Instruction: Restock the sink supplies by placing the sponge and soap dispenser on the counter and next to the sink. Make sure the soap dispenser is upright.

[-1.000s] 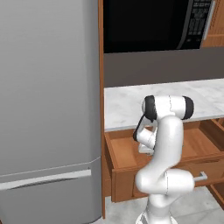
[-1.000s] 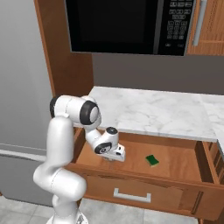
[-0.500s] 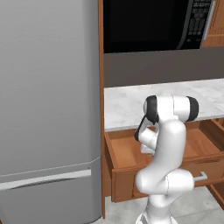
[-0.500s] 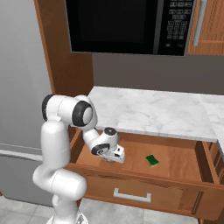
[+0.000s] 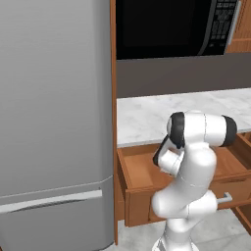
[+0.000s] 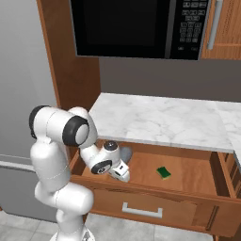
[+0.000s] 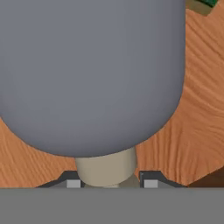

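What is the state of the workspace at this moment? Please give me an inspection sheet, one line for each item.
Surface: the counter is white marble, above an open wooden drawer.
Job's things: the sponge lies flat on the drawer floor, green side up, apart from the arm. The soap dispenser is in the drawer, its grey body close before the hand camera, its pale neck between the fingertips.
Clutter: nothing seen.
End effector: the end effector is down in the drawer at the dispenser's neck; a firm grip cannot be confirmed.
Cables: nothing seen.
Surroundings: a grey refrigerator beside the counter, a black microwave above it.
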Controlling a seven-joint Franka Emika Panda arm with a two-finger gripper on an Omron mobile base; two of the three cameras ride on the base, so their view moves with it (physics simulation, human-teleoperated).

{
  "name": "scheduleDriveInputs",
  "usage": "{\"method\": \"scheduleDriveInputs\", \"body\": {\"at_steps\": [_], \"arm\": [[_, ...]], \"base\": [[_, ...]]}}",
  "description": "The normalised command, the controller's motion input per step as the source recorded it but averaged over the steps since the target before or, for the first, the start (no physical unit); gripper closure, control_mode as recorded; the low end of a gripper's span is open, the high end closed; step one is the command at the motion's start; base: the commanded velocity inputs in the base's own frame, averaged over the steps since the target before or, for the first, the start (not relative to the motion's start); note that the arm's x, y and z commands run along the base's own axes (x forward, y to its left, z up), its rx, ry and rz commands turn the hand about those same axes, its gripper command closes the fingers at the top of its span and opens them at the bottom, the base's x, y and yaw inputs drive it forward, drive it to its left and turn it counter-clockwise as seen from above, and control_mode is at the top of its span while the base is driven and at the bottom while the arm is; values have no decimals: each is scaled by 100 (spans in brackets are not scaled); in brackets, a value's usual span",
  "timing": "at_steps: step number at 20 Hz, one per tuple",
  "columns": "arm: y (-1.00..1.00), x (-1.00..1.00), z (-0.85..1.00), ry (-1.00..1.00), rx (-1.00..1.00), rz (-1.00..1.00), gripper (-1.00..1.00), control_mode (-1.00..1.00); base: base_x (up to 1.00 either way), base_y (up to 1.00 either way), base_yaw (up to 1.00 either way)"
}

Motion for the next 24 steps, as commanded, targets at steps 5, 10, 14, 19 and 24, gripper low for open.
{"method": "scheduleDriveInputs", "body": {"at_steps": [5,10,14,19,24], "arm": [[0,-17,78,0,4,-43,100,-100],[-1,-9,96,0,14,-44,100,-100],[-6,-6,100,0,18,-40,100,-100],[-5,-13,100,0,21,-35,100,-100],[-1,-26,100,0,19,-31,100,-100]], "base": [[0,0,0],[0,0,0],[0,0,0],[0,0,0],[0,0,0]]}}
